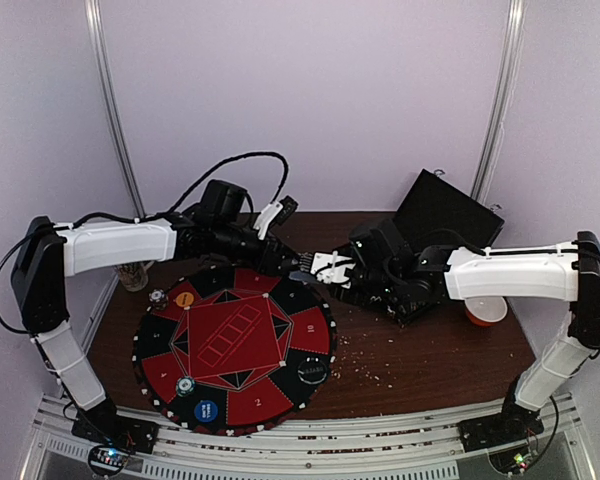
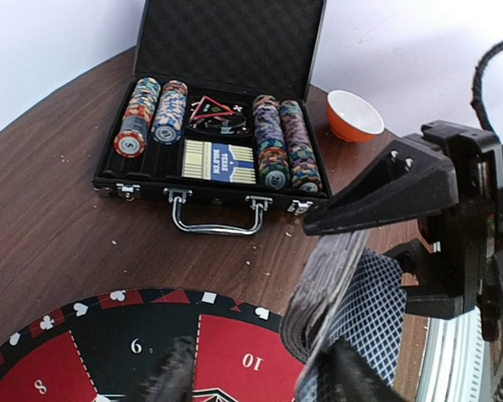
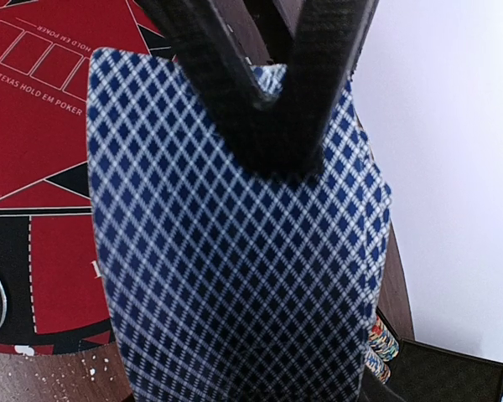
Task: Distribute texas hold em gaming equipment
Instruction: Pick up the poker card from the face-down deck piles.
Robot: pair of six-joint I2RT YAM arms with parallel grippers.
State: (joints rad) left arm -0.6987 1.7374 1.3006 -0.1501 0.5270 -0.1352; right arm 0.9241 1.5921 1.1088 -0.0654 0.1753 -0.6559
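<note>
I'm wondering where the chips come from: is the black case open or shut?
Open. The black case has its lid raised upright, and rows of chips and a card box lie exposed inside.

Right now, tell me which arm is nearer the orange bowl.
Right. The right arm passes close by the orange bowl with its white forearm; the left arm reaches in from the opposite side, far from it.

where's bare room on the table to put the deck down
Wood right of the mat, toward the right arm's base, is bare. The mat's red centre is free too. Crowded: the mat's far rim, where it meets the left arm at the deck, and by the open case and orange bowl.
</note>
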